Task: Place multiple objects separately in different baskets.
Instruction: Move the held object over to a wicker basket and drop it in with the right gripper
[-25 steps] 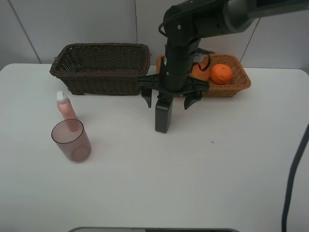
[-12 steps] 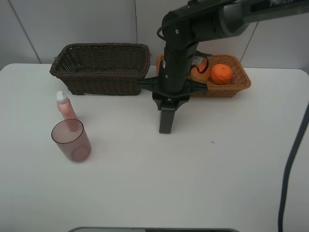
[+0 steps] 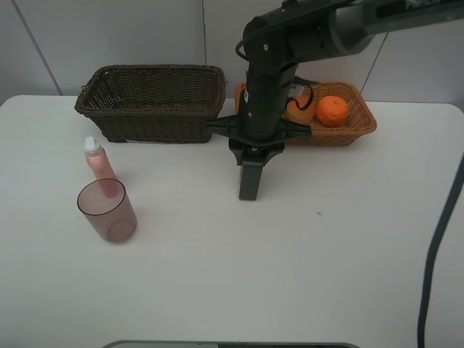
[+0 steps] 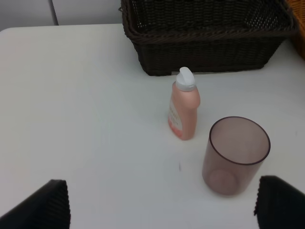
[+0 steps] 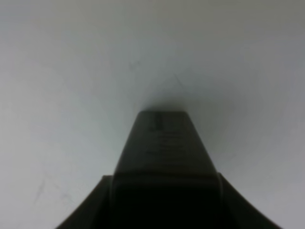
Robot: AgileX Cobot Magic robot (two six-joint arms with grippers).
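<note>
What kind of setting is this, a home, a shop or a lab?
Probably a lab test bench: a white table against blank panelled walls, holding staged props such as a dark basket, a tan basket and a pink bottle.

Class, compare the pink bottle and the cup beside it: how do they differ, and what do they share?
The pink bottle is slim and opaque; the cup is wider and translucent. The bottle wears a white cap; the cup is open-topped. Both are pinkish and stand upright on the white table.

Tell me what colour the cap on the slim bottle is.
White; the cap tops a pink bottle. Clearest in the left wrist view.
</note>
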